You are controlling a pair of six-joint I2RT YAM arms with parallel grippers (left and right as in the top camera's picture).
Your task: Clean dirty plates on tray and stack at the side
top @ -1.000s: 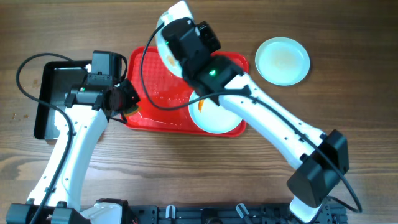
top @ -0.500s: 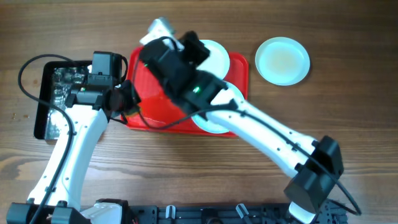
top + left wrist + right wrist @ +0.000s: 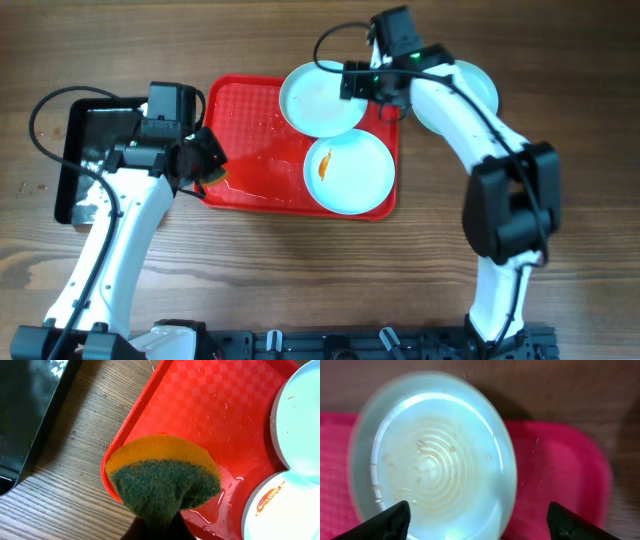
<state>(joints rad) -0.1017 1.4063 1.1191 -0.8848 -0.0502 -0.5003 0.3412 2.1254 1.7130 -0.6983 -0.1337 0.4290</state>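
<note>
Wooden worktop (image 3: 300,270) bears the flat red plastic tray (image 3: 240,110). Left claw (image 3: 205,160) pinches a yellow-green sponge (image 3: 165,475) over its left rim. Right claw (image 3: 360,82) gapes above a pale round plate (image 3: 320,97) at the far rim, whose faint residue shows most clearly in the right wrist view.

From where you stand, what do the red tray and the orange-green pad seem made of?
The tray looks like moulded plastic: glossy red, checkered floor, water beading on it. The sponge looks like orange foam with a coarse, matte dark-green scouring layer, probably synthetic fibre.
</note>
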